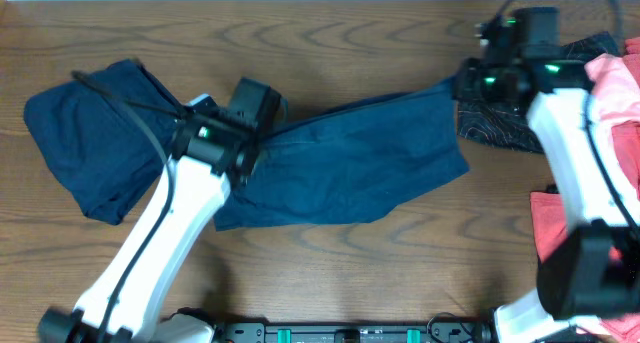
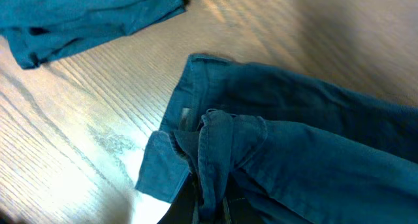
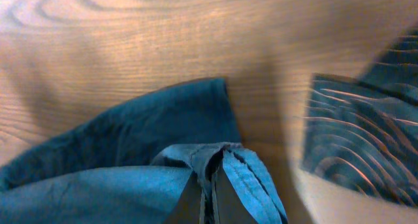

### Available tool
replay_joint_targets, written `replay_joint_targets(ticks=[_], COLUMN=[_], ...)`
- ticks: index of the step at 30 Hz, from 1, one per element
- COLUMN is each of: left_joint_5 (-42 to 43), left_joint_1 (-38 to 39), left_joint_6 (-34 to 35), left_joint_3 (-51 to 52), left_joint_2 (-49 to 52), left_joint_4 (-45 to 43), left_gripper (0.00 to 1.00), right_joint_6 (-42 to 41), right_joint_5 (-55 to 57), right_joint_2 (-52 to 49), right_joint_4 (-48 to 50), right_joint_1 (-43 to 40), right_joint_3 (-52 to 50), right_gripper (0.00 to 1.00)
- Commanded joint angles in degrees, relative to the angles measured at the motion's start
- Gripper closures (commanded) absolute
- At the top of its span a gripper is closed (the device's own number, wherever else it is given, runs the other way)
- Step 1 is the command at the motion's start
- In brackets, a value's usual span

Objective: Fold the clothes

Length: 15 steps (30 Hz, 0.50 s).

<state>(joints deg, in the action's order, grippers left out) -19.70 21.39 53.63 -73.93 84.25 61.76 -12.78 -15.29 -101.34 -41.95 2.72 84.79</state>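
Navy blue shorts [image 1: 360, 163] are held up, stretched above the table's middle. My left gripper [image 1: 262, 123] is shut on their left end; in the left wrist view the bunched fabric [image 2: 215, 152] runs into the jaws [image 2: 212, 208]. My right gripper [image 1: 468, 83] is shut on their right corner, seen as a pinched fold [image 3: 225, 162] between the jaws [image 3: 210, 198]. A second navy garment [image 1: 95, 143] lies at the left and shows in the left wrist view [image 2: 85, 18]. A black thin-patterned piece [image 1: 505, 123] lies under the right arm and shows in the right wrist view [image 3: 362, 139].
Salmon-pink clothes [image 1: 615, 93] are piled at the right edge, with a red piece [image 1: 555, 228] below them. Bare wooden table [image 1: 330, 33] runs along the back.
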Motion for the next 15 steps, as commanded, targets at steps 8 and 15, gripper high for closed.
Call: replay_joint_targets(ticks=[8, 15], left_joint_5=[-0.02, 5.46], left_joint_1=[-7.74, -13.27], left_joint_6=[0.87, -0.66], left_joint_3=[0.48, 1.14], left_joint_2=[8.87, 8.59], left_joint_4=[-3.65, 1.11], left_gripper=[0.15, 0.03], right_joint_6=[-1.57, -2.4], right_joint_5=[2.03, 1.44], right_joint_2=[-10.8, -8.85], right_joint_4=[9.11, 4.52], right_joint_1=[7.23, 7.15], right_joint_3=[1.14, 1.14], right_gripper=[0.46, 0.5])
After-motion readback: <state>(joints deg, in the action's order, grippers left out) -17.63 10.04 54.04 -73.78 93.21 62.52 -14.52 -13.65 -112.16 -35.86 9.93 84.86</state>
